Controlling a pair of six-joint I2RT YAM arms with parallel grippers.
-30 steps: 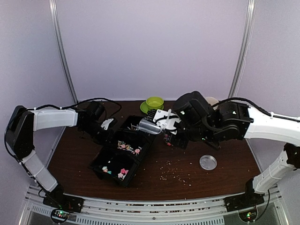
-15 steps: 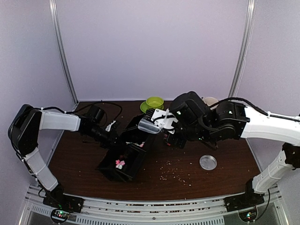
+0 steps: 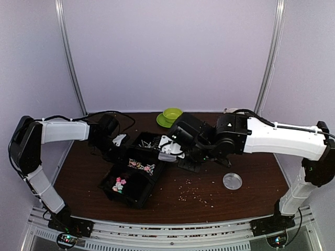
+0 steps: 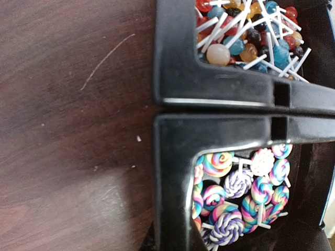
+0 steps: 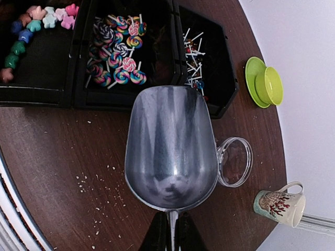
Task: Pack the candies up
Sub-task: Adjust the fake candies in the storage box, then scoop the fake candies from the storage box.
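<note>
Candies (image 3: 119,184) in near compartment of black tray (image 3: 131,200), left gripper (image 3: 123,144) clamped on its left rim, right gripper (image 5: 171,230) grasping empty metal scoop (image 5: 170,146).

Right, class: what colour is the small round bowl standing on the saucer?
The small round bowl is lime green, like its saucer; clearest in the right wrist view.

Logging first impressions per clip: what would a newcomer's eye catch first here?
The metal scoop gripped by the right end effector, poised at the edge of the black tray. In the tray, swirl lollipops fill the middle compartment, with pastel candies in the next one.
</note>
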